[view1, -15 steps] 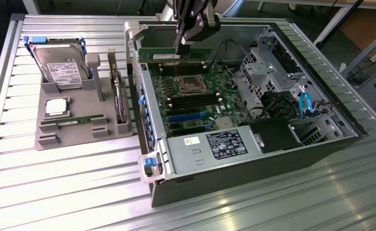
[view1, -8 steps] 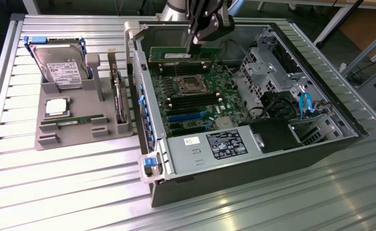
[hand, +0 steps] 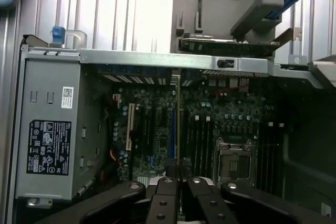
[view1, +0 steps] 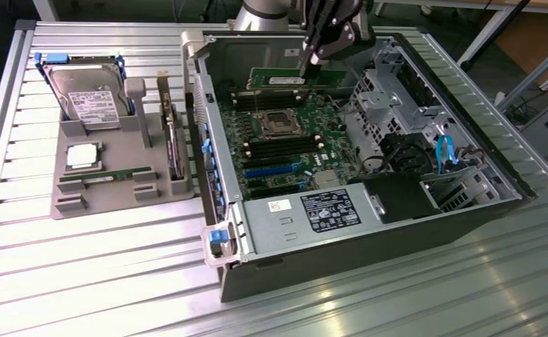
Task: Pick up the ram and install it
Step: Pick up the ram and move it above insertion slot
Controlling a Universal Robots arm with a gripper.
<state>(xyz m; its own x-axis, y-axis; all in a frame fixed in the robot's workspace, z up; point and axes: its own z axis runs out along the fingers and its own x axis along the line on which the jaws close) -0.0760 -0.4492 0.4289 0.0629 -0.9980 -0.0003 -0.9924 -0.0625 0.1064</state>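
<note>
wrist view: pincer (hand: 181, 176) pinching the ram (hand: 178, 124), seen edge-on.
exterior view: ram hangs inside the open case (view1: 255, 281), above the memory slots (view1: 271, 146).
step: judged mid-install, stick not yet seated.
need: probably squaring its edge over an empty slot.
far: spare stick (view1: 105, 174) in tray (view1: 114, 200) on counter (view1: 86, 267).

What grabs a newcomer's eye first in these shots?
An open computer case lies in the middle of the exterior view, motherboard exposed. Over its far end the tool grips a green ram stick. On the exterior view's left, a grey holder carries a hard drive, a CPU chip and a second ram stick.
</note>
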